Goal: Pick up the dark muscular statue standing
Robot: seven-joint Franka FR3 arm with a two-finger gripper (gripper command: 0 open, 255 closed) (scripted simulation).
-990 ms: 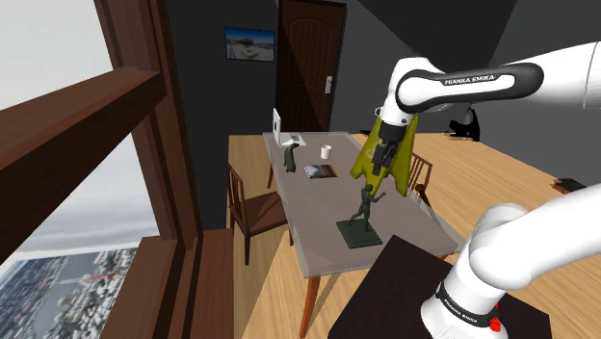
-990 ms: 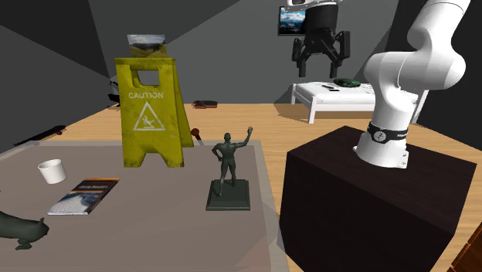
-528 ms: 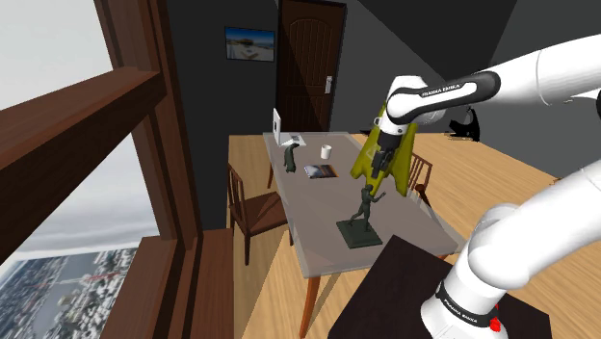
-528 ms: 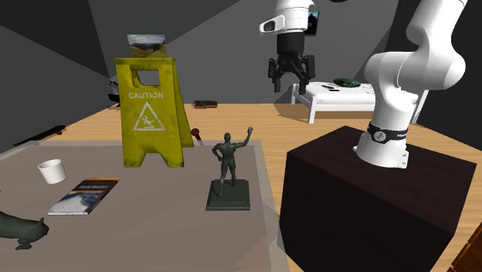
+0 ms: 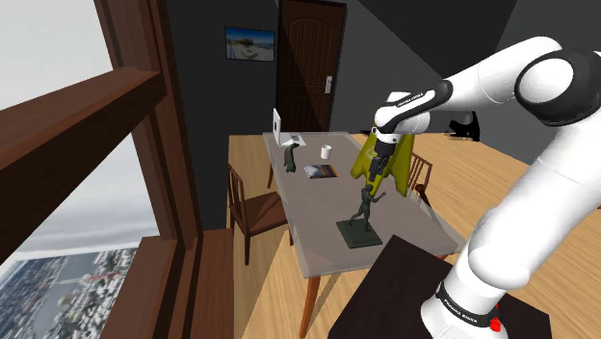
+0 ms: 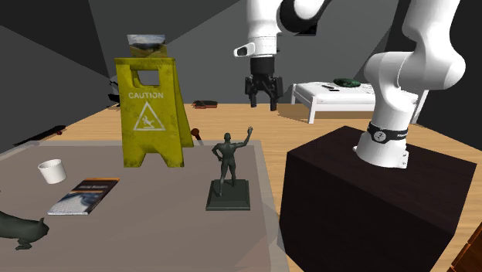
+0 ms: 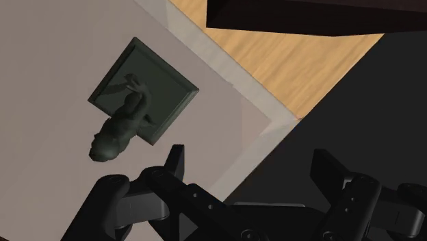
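Hovering over table (image 6: 154, 224) w/ fingers (image 7: 174, 161) apart, gripper (image 6: 262, 102) high at upper centre | dark statue (image 6: 227, 166) upright on square base (image 6: 229, 198), lower centre, nr table edge | risk: finger clips raised arm (image 6: 246, 139) on descent, statue tips off edge

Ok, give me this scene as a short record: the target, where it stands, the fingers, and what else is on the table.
target: dark statue of a muscular man, one arm raised, upright on a square base
support: grey table, near the edge by the dark stand
gripper: fingers open, high above the table, clear of the statue
held: nothing
also on table: yellow caution sign, white cup, magazine
task state: statue not yet grasped
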